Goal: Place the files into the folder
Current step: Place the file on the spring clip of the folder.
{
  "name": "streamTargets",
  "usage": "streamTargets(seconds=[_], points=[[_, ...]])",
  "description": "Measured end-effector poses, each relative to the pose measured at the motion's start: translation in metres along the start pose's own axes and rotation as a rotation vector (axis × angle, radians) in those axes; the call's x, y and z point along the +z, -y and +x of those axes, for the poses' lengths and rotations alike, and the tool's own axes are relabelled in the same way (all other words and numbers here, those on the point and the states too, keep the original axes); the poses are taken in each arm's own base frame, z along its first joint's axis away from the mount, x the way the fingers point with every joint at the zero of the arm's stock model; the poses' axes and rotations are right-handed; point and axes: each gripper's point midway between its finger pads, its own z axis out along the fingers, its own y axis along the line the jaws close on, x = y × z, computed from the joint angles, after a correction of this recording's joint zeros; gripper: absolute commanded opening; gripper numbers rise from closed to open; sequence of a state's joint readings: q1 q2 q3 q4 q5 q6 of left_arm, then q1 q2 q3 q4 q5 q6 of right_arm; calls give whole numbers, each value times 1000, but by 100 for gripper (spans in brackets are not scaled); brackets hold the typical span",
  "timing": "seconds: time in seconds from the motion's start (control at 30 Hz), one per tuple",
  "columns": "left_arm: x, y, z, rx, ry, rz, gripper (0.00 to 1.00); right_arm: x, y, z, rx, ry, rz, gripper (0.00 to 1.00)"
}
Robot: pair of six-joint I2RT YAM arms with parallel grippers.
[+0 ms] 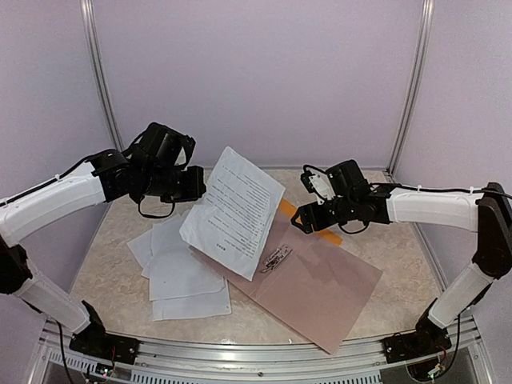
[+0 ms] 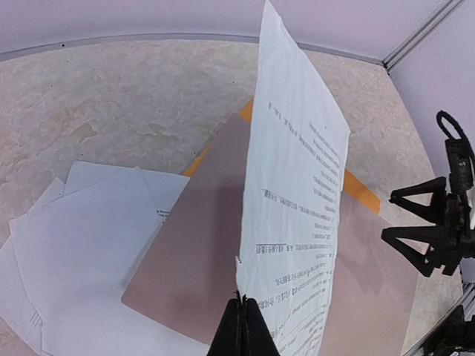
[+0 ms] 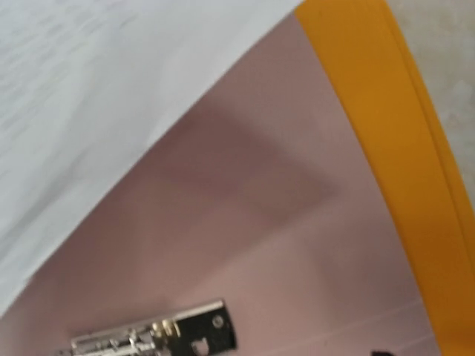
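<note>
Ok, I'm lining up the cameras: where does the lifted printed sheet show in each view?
Top external: lifted sheet at centre, pinched by the left gripper.
Left wrist: stands tall mid-frame, rising from the bottom edge.
Right wrist: fills the upper left corner, blurred.
Shared landmark: orange folder edge.

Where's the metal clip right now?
Top view, centre: the clip lies on the pink board, just right of the lower corner of the lifted sheet.

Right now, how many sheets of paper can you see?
4 sheets at least: one held up by the left claw, three overlapping on the table beside the folder; others may hide beneath.
</note>
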State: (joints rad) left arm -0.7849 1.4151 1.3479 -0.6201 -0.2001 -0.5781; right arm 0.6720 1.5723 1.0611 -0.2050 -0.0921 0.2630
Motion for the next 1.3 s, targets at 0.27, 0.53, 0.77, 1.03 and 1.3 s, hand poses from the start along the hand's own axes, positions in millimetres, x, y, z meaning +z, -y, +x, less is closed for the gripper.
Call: streamTargets(seconds=[0.27,0.53,0.77,1.03,1.3], points=[[105,-53,41,52,-188,-104,0,5,5,26,6,-58,8,75],[155,-71,82,263,-319,-139,0,7,6,37,9,-82,6,75],[156,-67,68,418,-290,-125,0,7,5,39,9,-84,-3,75],[139,-64,57,486,-274,-113,0,9,4,41,9,-84,-11,75],[101,-41,18,498,-169,-61,0,11,2,44,11,-93,-27,75]])
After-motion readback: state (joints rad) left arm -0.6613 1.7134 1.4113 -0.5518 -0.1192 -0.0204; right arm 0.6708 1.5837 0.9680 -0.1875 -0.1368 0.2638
